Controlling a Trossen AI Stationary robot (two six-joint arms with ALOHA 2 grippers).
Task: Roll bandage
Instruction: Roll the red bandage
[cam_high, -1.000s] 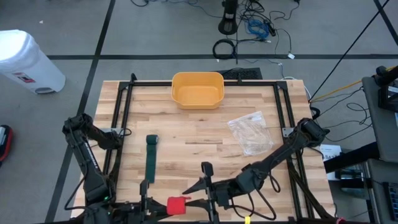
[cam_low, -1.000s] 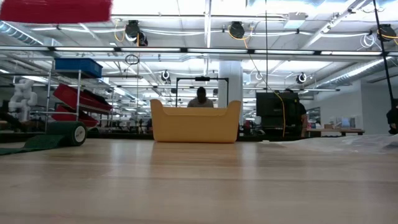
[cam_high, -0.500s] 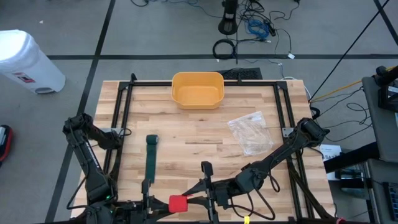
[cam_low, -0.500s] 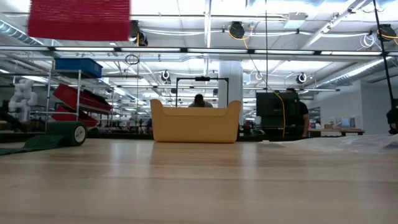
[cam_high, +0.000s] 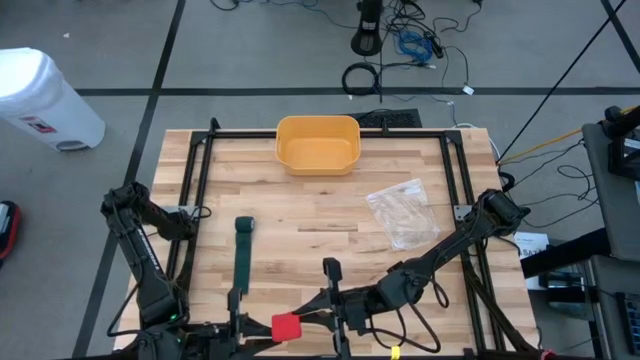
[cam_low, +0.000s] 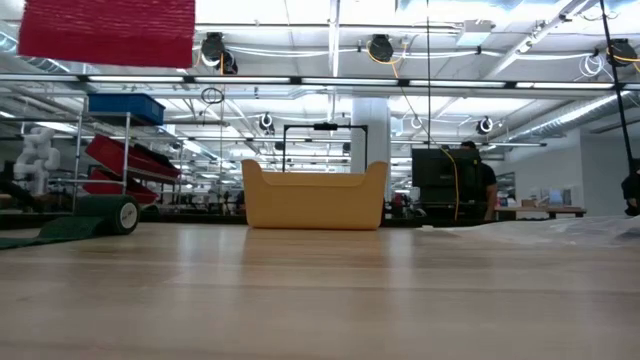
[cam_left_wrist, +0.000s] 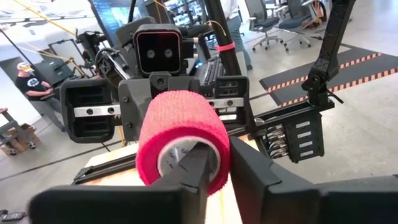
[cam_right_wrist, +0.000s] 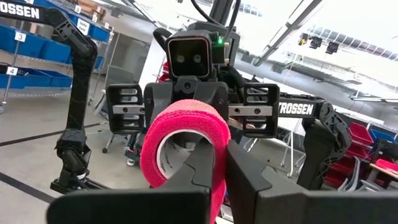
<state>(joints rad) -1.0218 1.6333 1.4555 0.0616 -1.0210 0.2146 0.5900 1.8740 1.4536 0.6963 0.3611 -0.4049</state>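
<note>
A red bandage roll (cam_high: 287, 326) hangs above the table's near edge between my two grippers; it also shows at the top of the low view (cam_low: 107, 30). My left gripper (cam_high: 262, 329) comes at it from the left and my right gripper (cam_high: 312, 322) from the right, the right one shut on it and the left one starting to open. A dark green bandage (cam_high: 241, 268) lies flat on the table at the left, its rolled end (cam_low: 112, 214) toward the far side. My left gripper (cam_left_wrist: 217, 163) has one finger inside the roll's hollow core (cam_left_wrist: 186, 155) and one outside on its red wall (cam_left_wrist: 219, 146), pinching the wall between them. The fingers come level from the table's left. The roll is lifted clear of the table. My right gripper (cam_right_wrist: 217, 155) has one finger inside the core (cam_right_wrist: 180, 149) and one outside on the red wall (cam_right_wrist: 219, 134), pinching the wall. The fingers come level from the table's right, at the roll's opposite open end. The roll hangs clear of the table.
A yellow bin (cam_high: 318, 143) stands at the table's far middle, also in the low view (cam_low: 314, 196). A clear plastic bag (cam_high: 402, 212) lies at the right. Black frame rails (cam_high: 196, 190) run along the table's left and right sides.
The red roll, held by both grippers, has come down a little and turned to sit squarer between them. My right gripper has closed on it, and my left gripper has begun to open.
</note>
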